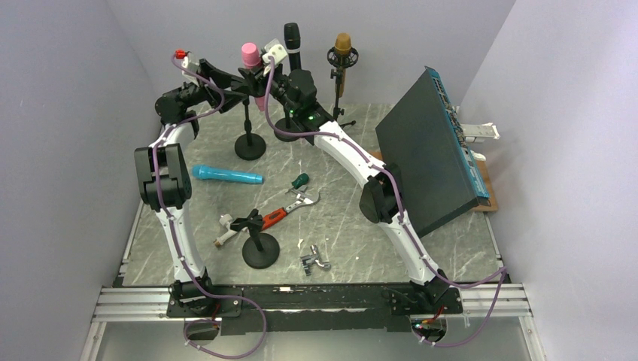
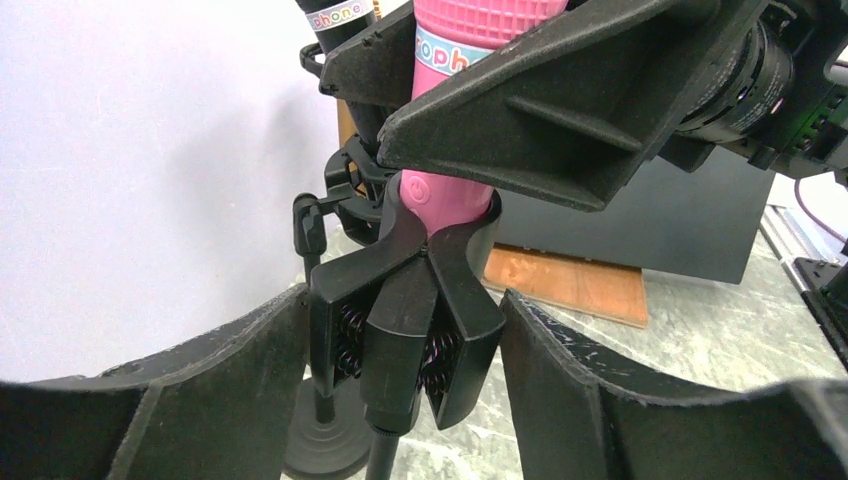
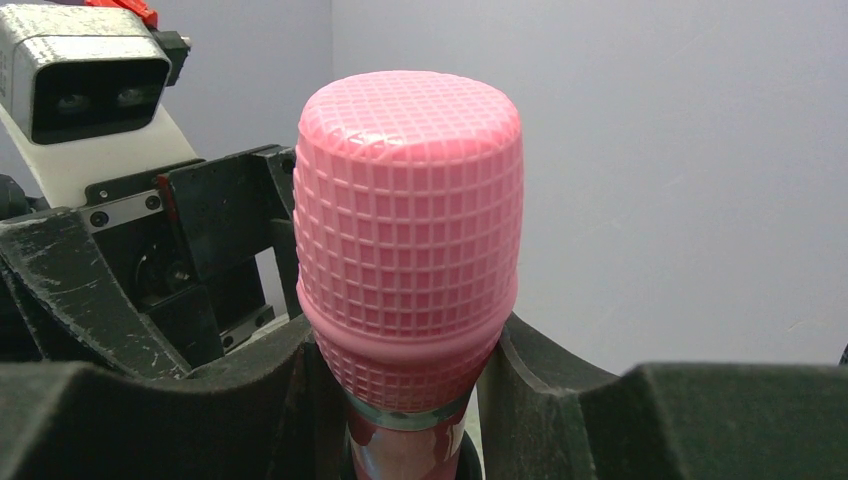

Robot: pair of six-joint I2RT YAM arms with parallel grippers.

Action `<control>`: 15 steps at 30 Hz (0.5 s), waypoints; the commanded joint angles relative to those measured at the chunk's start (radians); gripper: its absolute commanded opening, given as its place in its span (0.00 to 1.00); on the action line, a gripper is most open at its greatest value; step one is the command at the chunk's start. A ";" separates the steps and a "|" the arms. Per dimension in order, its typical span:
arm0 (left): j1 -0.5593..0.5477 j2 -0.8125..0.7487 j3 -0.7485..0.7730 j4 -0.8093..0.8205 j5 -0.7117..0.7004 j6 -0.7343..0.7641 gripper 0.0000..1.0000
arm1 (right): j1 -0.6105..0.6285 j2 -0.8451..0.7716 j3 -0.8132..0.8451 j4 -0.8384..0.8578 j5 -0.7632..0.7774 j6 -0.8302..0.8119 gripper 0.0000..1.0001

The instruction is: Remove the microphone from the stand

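Note:
The pink microphone [image 1: 250,54] stands upright in the clip of the back-left stand [image 1: 250,145]. My right gripper [image 1: 263,74] comes in from the right and is shut on the microphone [image 3: 408,240] just under its gridded head, one finger on each side [image 3: 400,340]. My left gripper [image 1: 242,81] reaches in from the left, lower down. In the left wrist view its two fingers [image 2: 405,300] flank the black spring clip [image 2: 405,320] and press on its two spread wings. The pink body [image 2: 450,195] still sits in the clip's mouth.
A black microphone [image 1: 292,36] and a gold one [image 1: 343,45] stand on stands behind. A blue microphone [image 1: 226,175] lies on the table, near a green screwdriver [image 1: 300,181], a wrench [image 1: 290,209] and an empty stand [image 1: 260,248]. A large dark panel [image 1: 432,150] leans at right.

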 commanded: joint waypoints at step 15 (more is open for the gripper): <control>-0.013 -0.113 -0.141 0.001 -0.062 0.184 0.00 | -0.004 -0.042 0.049 0.045 0.032 0.007 0.00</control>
